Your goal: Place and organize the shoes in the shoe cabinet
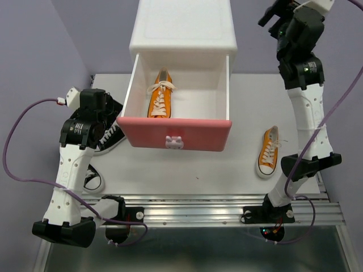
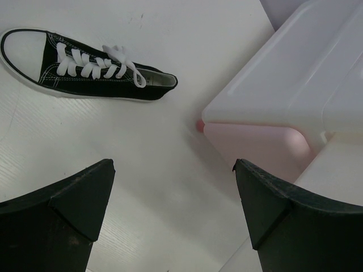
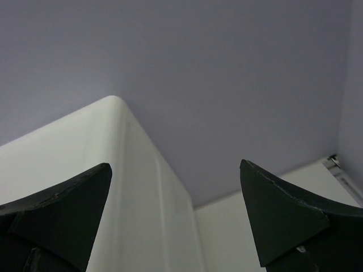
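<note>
Two shoes are black and lie at the left of the table [image 1: 215, 170]. The near black shoe [image 1: 93, 180] pokes out beside my left arm, and the far black shoe [image 1: 112, 135] is half hidden under it. My left gripper [image 2: 173, 170] is released, fingers wide apart with only bare table between them. In its wrist view a black shoe [image 2: 91, 71] stands on its sole beyond the left finger, clear of both fingers; I cannot tell which of the two it is. A lower corner of the cabinet [image 1: 182, 28] shows ahead of the right finger.

At the middle, the cabinet stands at the far edge with its upper drawer [image 1: 176, 133] pulled out. One orange shoe [image 1: 160, 96] lies inside, in the left half, toe toward me. The second orange shoe [image 1: 268, 151] sits on the table right of the drawer, near my right arm.

My right gripper [image 3: 176, 170] is raised high, well apart from both orange shoes, also released and holding nothing. Its view shows the cabinet's top corner and the wall.
</note>
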